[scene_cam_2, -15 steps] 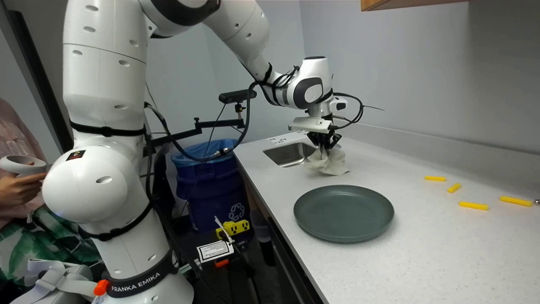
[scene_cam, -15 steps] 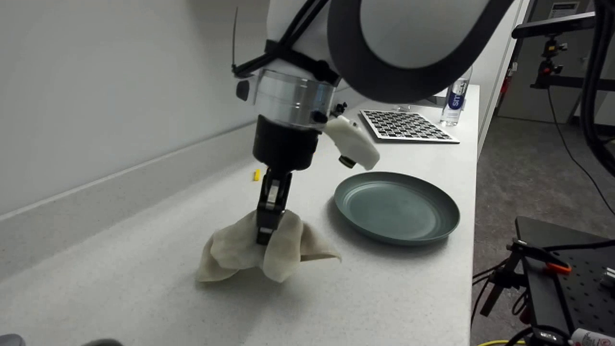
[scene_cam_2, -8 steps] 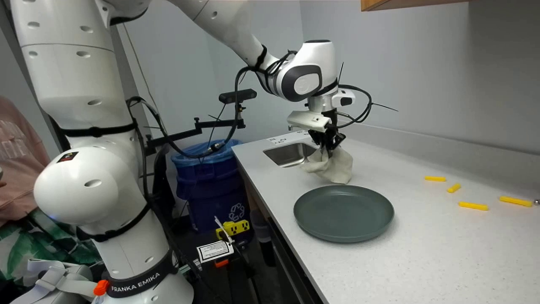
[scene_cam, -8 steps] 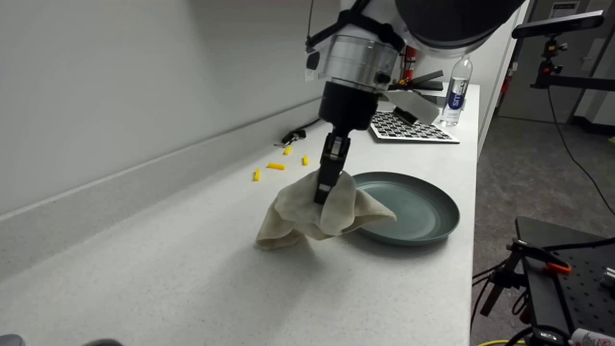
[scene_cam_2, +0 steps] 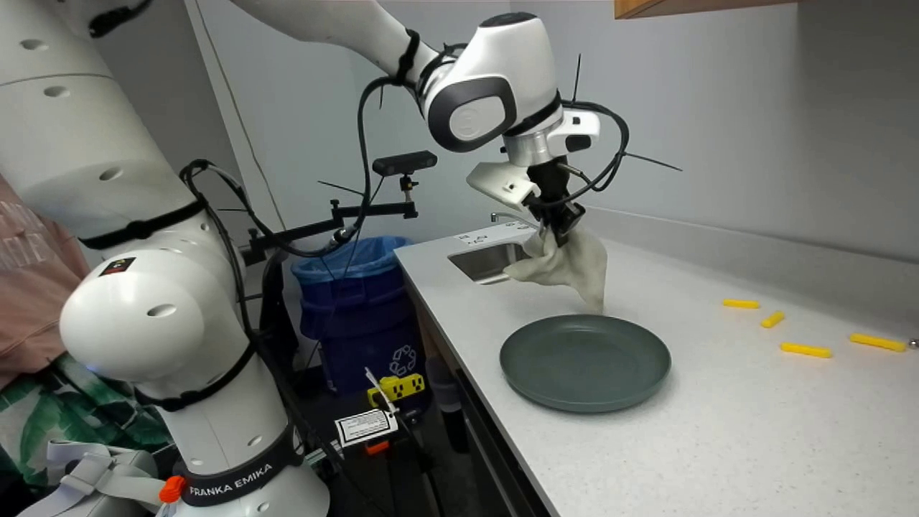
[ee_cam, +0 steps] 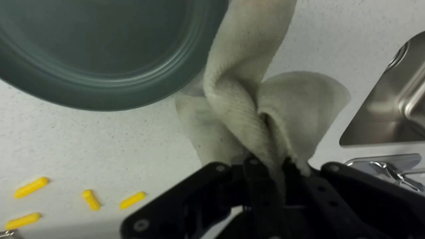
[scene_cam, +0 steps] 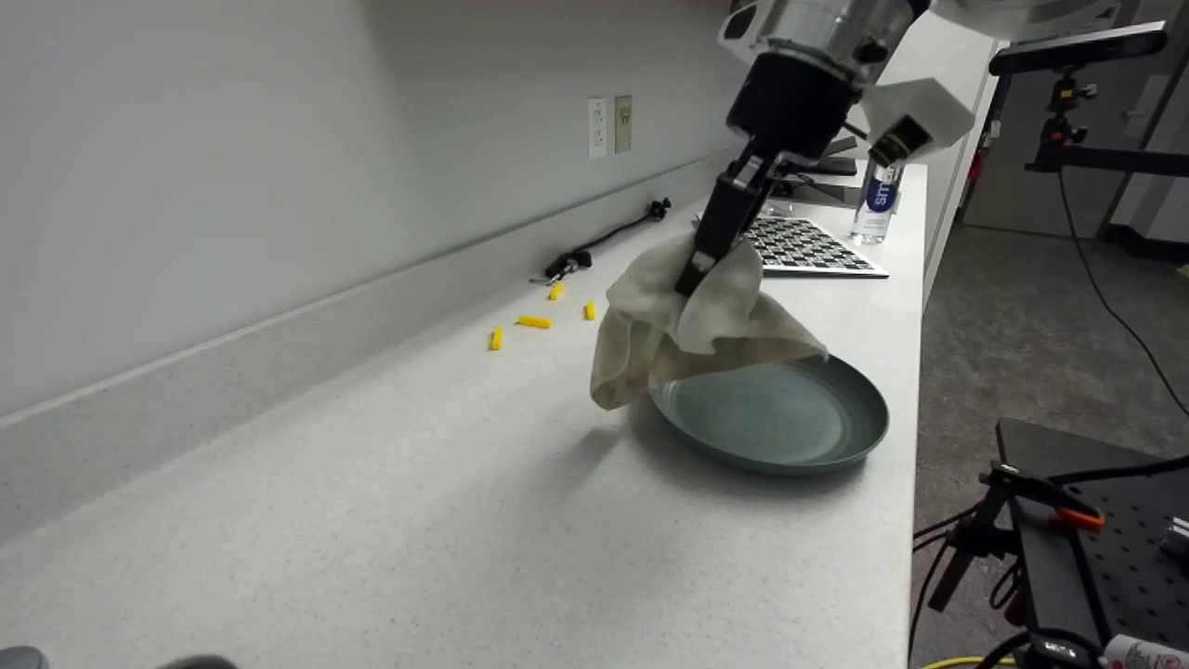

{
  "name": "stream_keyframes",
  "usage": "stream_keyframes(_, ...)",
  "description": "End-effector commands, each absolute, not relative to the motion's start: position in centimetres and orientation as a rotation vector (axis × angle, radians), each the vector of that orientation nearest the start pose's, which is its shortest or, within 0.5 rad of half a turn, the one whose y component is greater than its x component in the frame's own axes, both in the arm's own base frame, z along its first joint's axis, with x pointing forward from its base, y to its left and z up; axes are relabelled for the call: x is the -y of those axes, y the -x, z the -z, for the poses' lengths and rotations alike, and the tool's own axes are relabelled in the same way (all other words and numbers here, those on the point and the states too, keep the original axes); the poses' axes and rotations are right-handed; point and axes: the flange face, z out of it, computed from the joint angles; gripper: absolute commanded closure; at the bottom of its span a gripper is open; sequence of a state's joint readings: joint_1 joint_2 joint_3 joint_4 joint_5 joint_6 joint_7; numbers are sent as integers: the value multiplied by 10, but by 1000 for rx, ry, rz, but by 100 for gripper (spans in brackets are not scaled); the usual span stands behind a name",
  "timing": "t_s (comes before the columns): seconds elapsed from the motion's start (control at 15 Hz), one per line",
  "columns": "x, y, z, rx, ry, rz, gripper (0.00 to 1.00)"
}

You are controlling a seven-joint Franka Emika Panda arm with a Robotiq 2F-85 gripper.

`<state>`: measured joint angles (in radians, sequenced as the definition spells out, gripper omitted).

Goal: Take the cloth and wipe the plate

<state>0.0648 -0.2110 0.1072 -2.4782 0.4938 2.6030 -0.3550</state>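
Observation:
A beige cloth (scene_cam: 641, 316) hangs in folds from my gripper (scene_cam: 692, 279), which is shut on it above the counter. The cloth (scene_cam_2: 578, 266) and gripper (scene_cam_2: 560, 233) also show in the other camera's exterior view. The dark green plate (scene_cam: 780, 418) lies flat on the counter; the cloth hides its far part there. In an exterior view a cloth corner hangs close to the back rim of the plate (scene_cam_2: 585, 366); I cannot tell whether they touch. In the wrist view the cloth (ee_cam: 239, 96) overlaps the rim of the plate (ee_cam: 109, 49), and the fingertips (ee_cam: 275, 162) pinch it.
A sink (scene_cam_2: 488, 264) is set in the counter beside the cloth. Several yellow sticks (scene_cam_2: 805, 350) lie toward the wall. A checkered board (scene_cam: 808, 246) and a bottle (scene_cam: 878, 200) stand beyond the plate. The counter edge (scene_cam: 915, 446) runs close to the plate.
The gripper has lifted the cloth off the counter and carried it toward the plate. The gripper has tilted and stays shut on the cloth. The plate has not moved.

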Motion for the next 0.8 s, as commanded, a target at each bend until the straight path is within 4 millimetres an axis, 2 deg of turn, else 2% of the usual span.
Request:
stream_keyframes(0.0,-57,-441,-431,142,2815,666,98)
stream_keyframes(0.4,-36,-413,-442,150,3034,531,98)
stream_keyframes(0.6,-30,-404,-448,174,3162,429,98)
stream_keyframes(0.73,-29,-399,-451,224,3188,368,98)
